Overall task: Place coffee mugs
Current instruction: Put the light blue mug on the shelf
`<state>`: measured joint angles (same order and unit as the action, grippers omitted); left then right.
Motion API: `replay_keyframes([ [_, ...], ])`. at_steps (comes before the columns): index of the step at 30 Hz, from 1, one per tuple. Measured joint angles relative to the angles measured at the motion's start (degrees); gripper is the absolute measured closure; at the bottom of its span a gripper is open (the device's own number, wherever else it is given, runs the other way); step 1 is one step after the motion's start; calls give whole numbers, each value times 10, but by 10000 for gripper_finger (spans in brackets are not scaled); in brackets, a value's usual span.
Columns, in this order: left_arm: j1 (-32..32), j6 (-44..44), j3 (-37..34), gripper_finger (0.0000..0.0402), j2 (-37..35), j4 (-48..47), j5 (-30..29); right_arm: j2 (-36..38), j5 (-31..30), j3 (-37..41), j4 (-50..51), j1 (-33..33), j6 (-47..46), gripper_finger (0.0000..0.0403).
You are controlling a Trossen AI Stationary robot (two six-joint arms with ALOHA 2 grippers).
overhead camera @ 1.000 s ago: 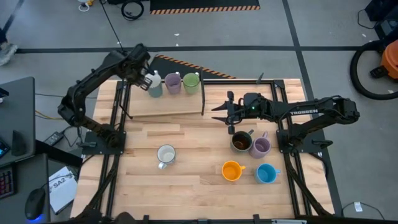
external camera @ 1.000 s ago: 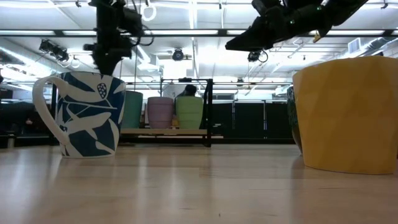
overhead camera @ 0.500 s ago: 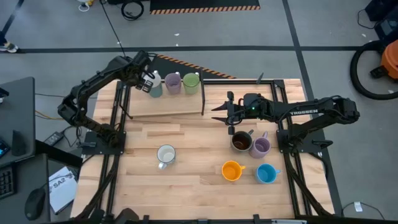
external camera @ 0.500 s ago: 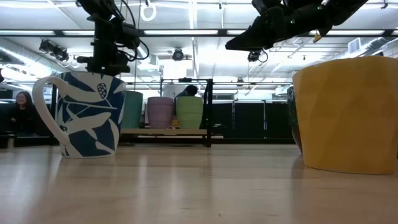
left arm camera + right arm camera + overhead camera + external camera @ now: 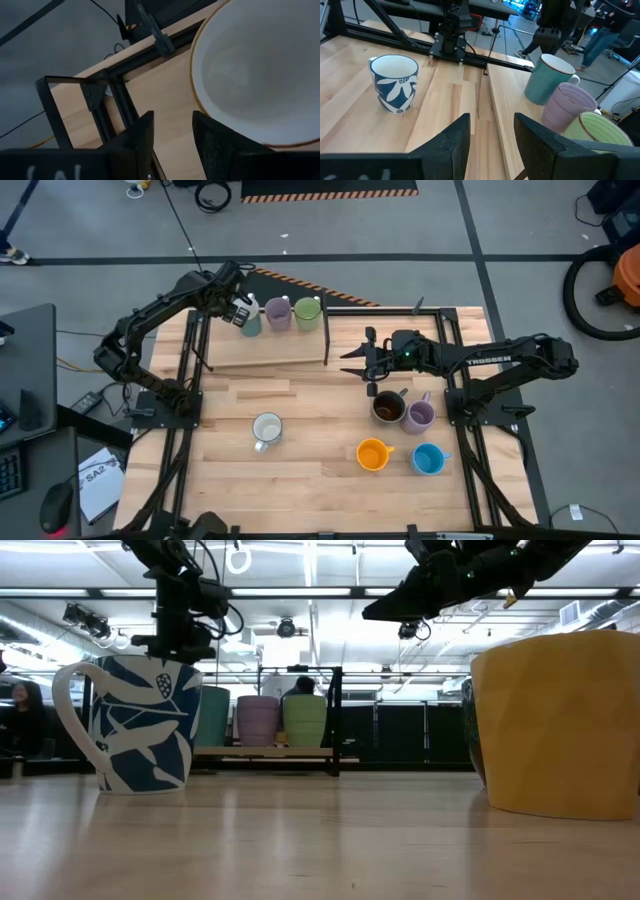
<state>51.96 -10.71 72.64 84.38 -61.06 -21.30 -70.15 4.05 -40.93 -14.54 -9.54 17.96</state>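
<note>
Ceramic like this is probably hard, smooth and easy to chip, so each mug looks light but slippery. A good place to pinch is likely the rim wall or the handle.

From above, three mugs stand in a row on the wooden shelf (image 5: 270,358) at the back: a teal mug (image 5: 250,324), a lilac mug (image 5: 278,314) and a green mug (image 5: 307,311). The left gripper (image 5: 238,310) hangs just over the teal one. The right gripper (image 5: 362,360) waits near the middle. On the table (image 5: 320,480) sit a white leaf mug (image 5: 267,429), a brown mug (image 5: 388,408), a second lilac mug (image 5: 420,416), an orange mug (image 5: 372,454) and a blue mug (image 5: 428,459).

The low view shows the blue leaves on the white mug, and that both arms are up in the air.

The left wrist view shows the teal mug's pale inside, and the left claw spread with nothing in it.

The right wrist view shows the right claw spread and empty too, and the teal mug's handle.
</note>
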Motion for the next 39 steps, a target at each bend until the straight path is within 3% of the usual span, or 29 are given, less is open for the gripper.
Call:
replay_keyframes([
  [25, 0, 11, 0, 260, 0, 43, 1, 0, 0, 0, 0, 0, 0, 245],
  [33, 0, 72, 0, 260, 0, -3, 4, 0, 0, 0, 0, 0, 0, 245],
  [39, -7, 184, 0, 260, 0, -42, 75, 0, 0, 0, -5, 0, 0, 245],
])
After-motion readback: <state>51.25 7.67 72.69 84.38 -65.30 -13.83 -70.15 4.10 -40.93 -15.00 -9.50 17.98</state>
